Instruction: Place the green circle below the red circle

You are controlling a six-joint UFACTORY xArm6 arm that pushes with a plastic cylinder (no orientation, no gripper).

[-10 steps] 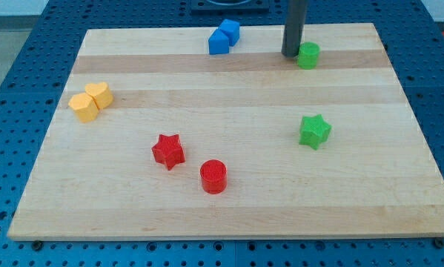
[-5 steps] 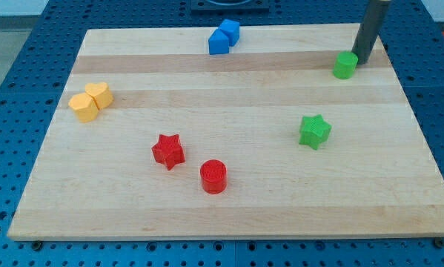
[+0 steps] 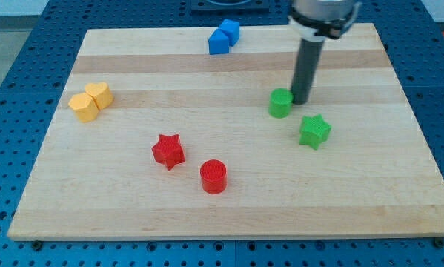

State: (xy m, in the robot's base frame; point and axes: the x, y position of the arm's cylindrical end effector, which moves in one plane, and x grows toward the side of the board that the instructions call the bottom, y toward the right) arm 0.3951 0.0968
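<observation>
Pushing from where you stand now carries a few risks, so look first at the near part of the light wooden board (image 3: 229, 219), toward the bottom of the frame. That is where the green circle must end up, below the small red cylinder-shaped circle block (image 3: 213, 176), which sits lower centre. Just up and left of it lies the red star block (image 3: 167, 150); they are close but apart. If your push comes in too far left, the green piece could knock either one, and then the target itself shifts.

Moving up to mid-frame on the right, the green star block (image 3: 314, 130) lies just below and right of the rod. A sideways swing of my tip could clip it.

Next comes the small green cylinder-shaped circle block (image 3: 281, 102), right of centre. My tip (image 3: 300, 101) stands at its right side, touching or nearly so; which one you cannot tell. The rod has no jaws, so nothing is clamped, and a round block can easily roll off the contact and slip away. I judge a long diagonal push down and left is needed.

Farther off, two yellow blocks (image 3: 90, 101) sit together at the left, and two blue blocks (image 3: 223, 37) together at the top.
</observation>
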